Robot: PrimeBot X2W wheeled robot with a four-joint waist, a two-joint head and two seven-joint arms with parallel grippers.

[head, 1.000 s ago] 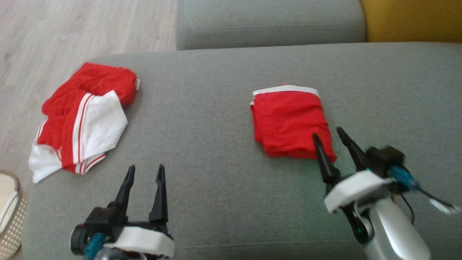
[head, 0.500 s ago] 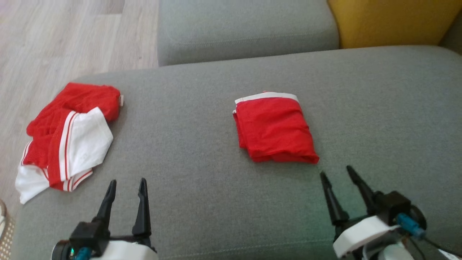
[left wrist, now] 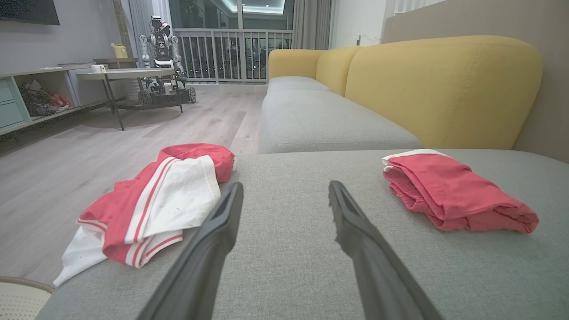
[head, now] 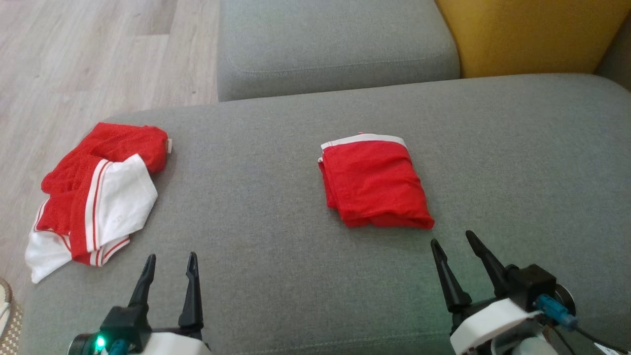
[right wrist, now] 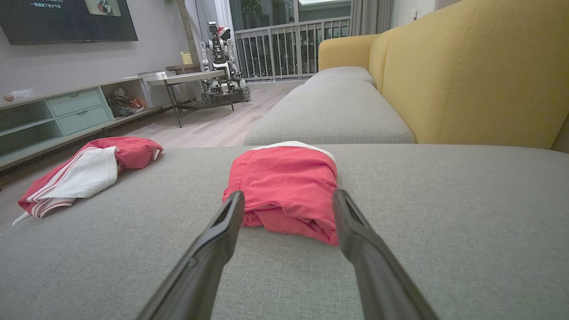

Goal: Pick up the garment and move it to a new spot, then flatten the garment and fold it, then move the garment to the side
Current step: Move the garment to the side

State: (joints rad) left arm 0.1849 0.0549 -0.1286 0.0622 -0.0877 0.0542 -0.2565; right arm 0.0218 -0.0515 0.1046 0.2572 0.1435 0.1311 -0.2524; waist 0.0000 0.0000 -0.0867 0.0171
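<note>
A folded red garment point(head: 374, 185) with a white band at its far edge lies flat in the middle of the grey sofa seat point(head: 276, 236). My right gripper point(head: 451, 237) stands open just short of its near right corner, touching nothing. In the right wrist view the folded garment point(right wrist: 284, 178) lies straight ahead of the open right gripper point(right wrist: 289, 195). A crumpled red-and-white garment point(head: 98, 192) lies at the seat's left edge. My left gripper point(head: 171, 256) is open and empty near the front edge. In the left wrist view the left gripper point(left wrist: 285, 186) points between the crumpled garment point(left wrist: 164, 195) and the folded one point(left wrist: 449, 191).
A second grey seat cushion point(head: 335, 44) lies beyond, with the yellow backrest point(head: 522, 34) at the far right. Wooden floor point(head: 74, 59) drops off to the left of the seat. A woven basket rim point(head: 5, 315) shows at the lower left. Another robot point(left wrist: 162, 40) stands far across the room.
The head camera has shifted. My right gripper, whose finger overlapped the folded garment's near corner, has drawn back and now stands apart from it. Both garments lie as before.
</note>
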